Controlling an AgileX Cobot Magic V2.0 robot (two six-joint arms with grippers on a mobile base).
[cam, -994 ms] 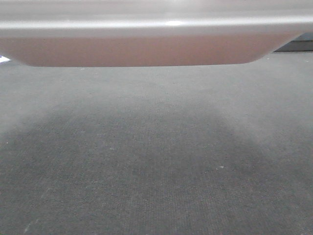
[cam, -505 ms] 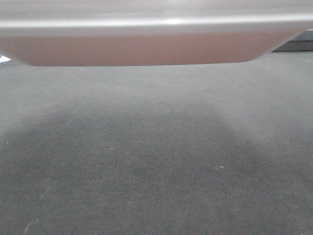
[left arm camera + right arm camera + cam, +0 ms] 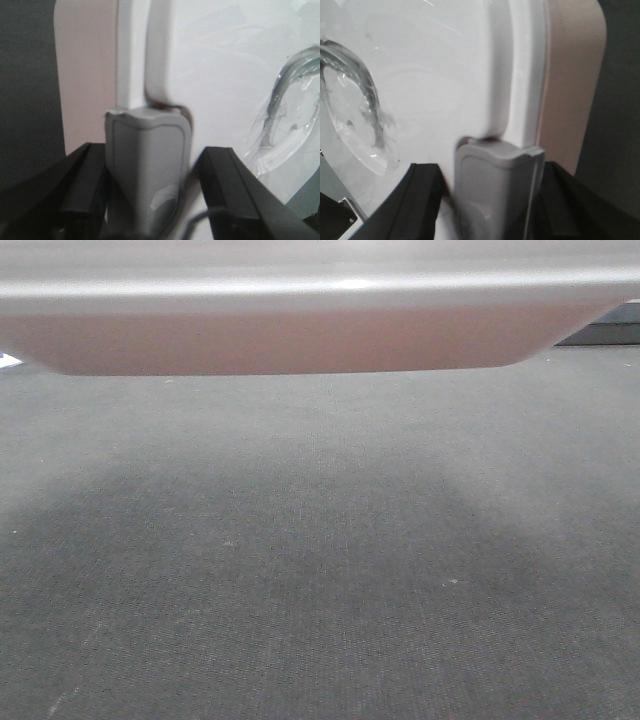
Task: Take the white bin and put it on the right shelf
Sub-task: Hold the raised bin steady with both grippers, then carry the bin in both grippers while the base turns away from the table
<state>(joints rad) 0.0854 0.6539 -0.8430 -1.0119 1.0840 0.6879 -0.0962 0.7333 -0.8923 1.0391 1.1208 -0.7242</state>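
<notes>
The white bin [image 3: 300,335] hangs across the top of the front view, its pinkish underside well above the floor. In the left wrist view my left gripper [image 3: 156,152] straddles a grey latch [image 3: 147,160] on the bin's end. One black finger [image 3: 85,185] presses the latch and the other [image 3: 227,190] stands a little off it, beside the glossy white lid [image 3: 225,75]. My right gripper [image 3: 490,172] holds the matching grey latch [image 3: 492,190] on the other end of the bin [image 3: 420,75]. The right shelf is out of view.
Grey carpet [image 3: 320,560] fills the front view below the bin, darkened by its shadow. A dark low object [image 3: 612,333] shows at the far right edge behind the bin. Clear plastic wrap [image 3: 290,105] lies over the lid's recessed handle.
Almost nothing differs; the bin has edged very slightly left in the front view.
</notes>
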